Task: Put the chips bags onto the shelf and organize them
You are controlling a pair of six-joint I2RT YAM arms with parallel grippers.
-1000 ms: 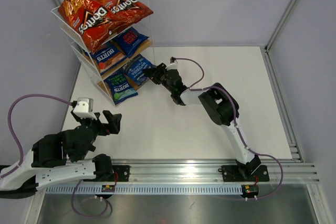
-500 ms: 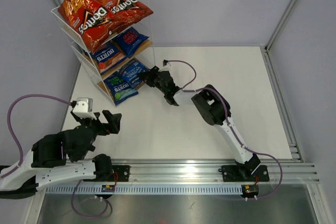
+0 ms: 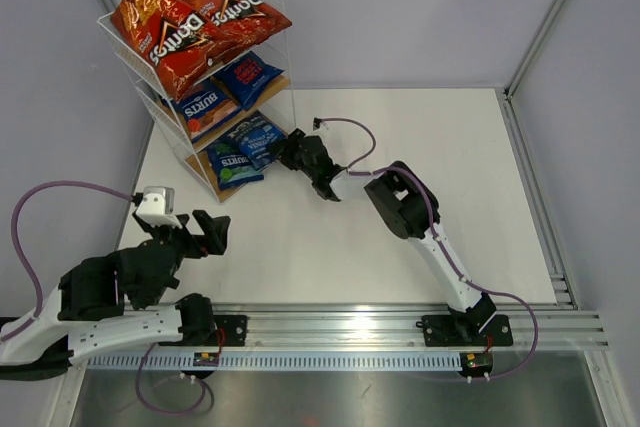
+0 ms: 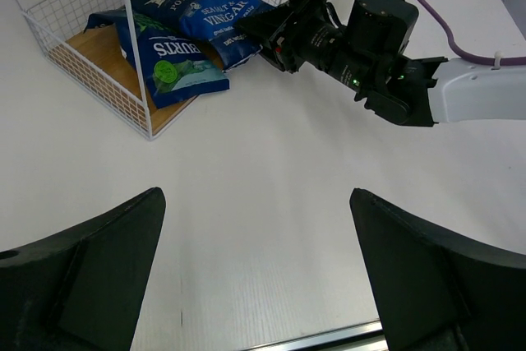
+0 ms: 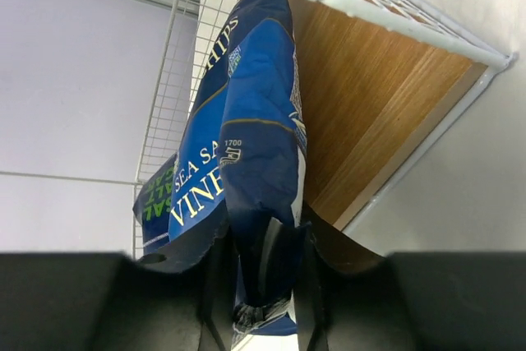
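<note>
While five chips bags (image 3: 165, 32) sat on the shelf (image 3: 276, 85) at eleven o'clock overhead, the right end effector (image 3: 293, 151) held the Kettle bag (image 3: 258, 137) at its bottom tier. Left wrist: the left end effector (image 4: 255, 285) gaped, empty. Right wrist: jaws pinched the bag's hem; only release apparently remained.

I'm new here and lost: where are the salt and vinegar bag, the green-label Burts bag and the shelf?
Salt and vinegar bag (image 4: 209, 10), left wrist view, its printed front.
Green-label Burts bag (image 4: 168, 70), left wrist view, on its green label.
Shelf (image 4: 82, 48), left wrist view, bare bottom board.
</note>
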